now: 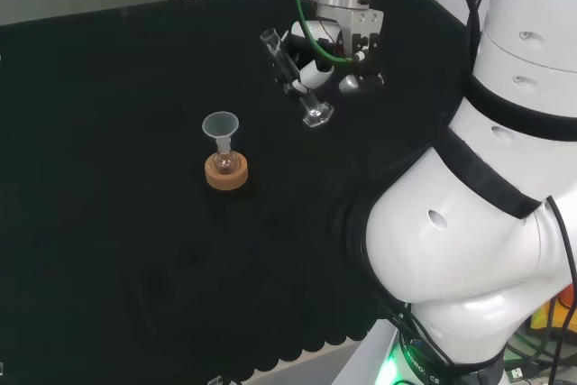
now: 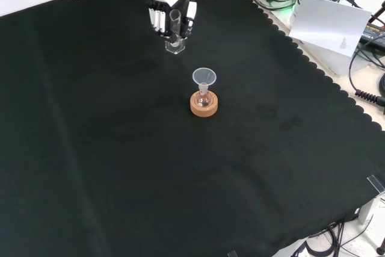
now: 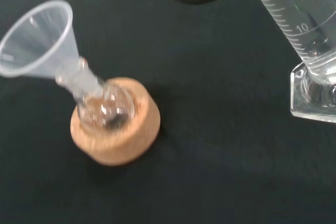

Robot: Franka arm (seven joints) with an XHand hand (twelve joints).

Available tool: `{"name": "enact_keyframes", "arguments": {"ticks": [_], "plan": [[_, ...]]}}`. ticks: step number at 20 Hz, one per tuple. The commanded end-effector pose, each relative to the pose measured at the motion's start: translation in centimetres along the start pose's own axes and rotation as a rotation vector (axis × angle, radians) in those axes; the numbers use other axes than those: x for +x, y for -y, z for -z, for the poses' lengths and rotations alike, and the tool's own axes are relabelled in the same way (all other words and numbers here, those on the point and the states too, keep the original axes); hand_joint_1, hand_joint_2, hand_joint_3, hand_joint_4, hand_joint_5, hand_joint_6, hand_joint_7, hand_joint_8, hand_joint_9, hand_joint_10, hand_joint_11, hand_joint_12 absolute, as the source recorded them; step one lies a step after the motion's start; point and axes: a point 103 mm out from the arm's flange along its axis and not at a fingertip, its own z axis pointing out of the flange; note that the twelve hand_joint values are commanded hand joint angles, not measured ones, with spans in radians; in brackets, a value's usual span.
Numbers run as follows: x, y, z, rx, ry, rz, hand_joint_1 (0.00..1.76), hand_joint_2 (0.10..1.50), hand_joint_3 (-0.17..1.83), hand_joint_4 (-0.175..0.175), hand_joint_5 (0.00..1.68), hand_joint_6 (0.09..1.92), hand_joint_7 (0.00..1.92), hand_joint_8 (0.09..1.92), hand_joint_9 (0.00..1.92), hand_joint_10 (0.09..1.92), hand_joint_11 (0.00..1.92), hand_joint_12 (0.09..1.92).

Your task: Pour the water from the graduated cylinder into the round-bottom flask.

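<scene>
Clear glass, your graduated cylinder [image 2: 175, 28] sits tilted in the hand [image 2: 170, 5], whose fingers curl round it near the bench's [image 2: 90, 148] far edge in the front view. Toward the bench's middle, the round-bottom flask [image 2: 204, 99] stands on its cork ring [image 2: 204, 106], funnel [image 2: 204, 77] in its neck.

Light falls evenly from above and the black cloth [image 2: 120, 167] swallows it, so I see almost no shadows on it. My white arm links [image 1: 505, 178] come out bright, close to washed out. From my wrist, the funnel [image 3: 37, 40] and cork stand [image 3: 115, 129] look soft, perhaps motion blur, while the graduated cylinder [image 3: 299, 19] carries small green glints.
</scene>
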Motion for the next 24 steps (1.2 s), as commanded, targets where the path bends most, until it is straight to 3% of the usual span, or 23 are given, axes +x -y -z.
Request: {"name": "enact_keyframes", "arguments": {"ticks": [1,5,12,16,24], "plan": [[0.3,2.3,-0.8,0.091,0.021,-0.032,1.36,1.14,0.0,-0.088,1.01,0.76,0.92,1.15,1.37,0.24,1.11,0.82],[1.2,2.6,-1.2,0.161,0.054,-0.037,1.36,1.14,0.0,-0.088,1.01,0.76,0.92,1.15,1.37,0.24,1.11,0.81],[2.3,1.4,-2.2,0.368,0.15,-0.067,1.36,1.14,0.0,-0.088,1.01,0.76,0.92,1.15,1.37,0.23,1.11,0.81],[2.8,0.5,-2.9,0.449,0.187,-0.072,1.36,1.14,0.0,-0.088,1.01,0.77,0.92,1.15,1.37,0.23,1.11,0.81],[3.8,0.1,-2.5,0.546,0.245,-0.088,1.36,1.14,0.0,-0.091,1.01,0.77,0.93,1.14,1.38,0.23,1.12,0.8]]}}
